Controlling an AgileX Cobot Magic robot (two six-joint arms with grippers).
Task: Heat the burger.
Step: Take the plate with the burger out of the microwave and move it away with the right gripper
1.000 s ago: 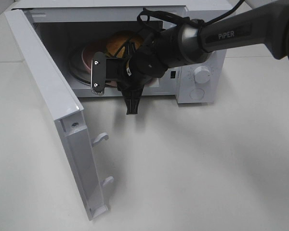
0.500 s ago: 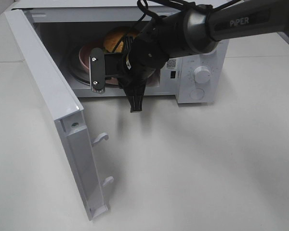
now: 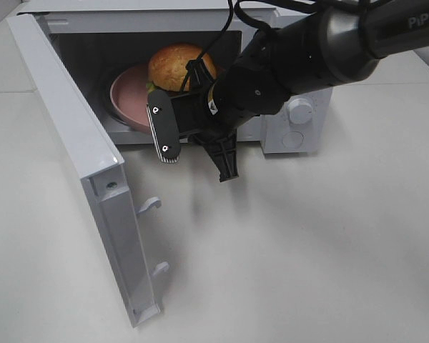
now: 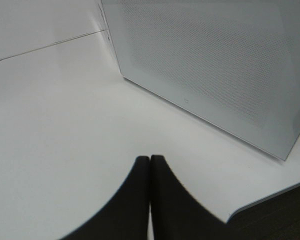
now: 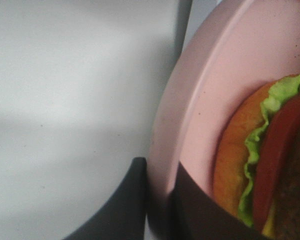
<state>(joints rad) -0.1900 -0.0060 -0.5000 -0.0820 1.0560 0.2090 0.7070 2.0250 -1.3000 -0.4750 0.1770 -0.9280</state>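
Currently my right gripper [image 5: 160,200] pinches the plate [image 5: 200,100] rim; burger [image 3: 180,66], soft and stacked, I'd carry by plate.

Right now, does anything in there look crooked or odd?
Yes. The plate sits tilted in the microwave, not flat, because the right claw pinches its rim. The burger rides on that slanted plate. Nothing looks spilled or broken.

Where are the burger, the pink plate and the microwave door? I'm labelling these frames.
burger [image 3: 177,64], exterior high view, top of the bun.
pink plate [image 5: 190,120], right wrist view, its rim.
microwave door [image 3: 75,136], exterior high view, inner face.
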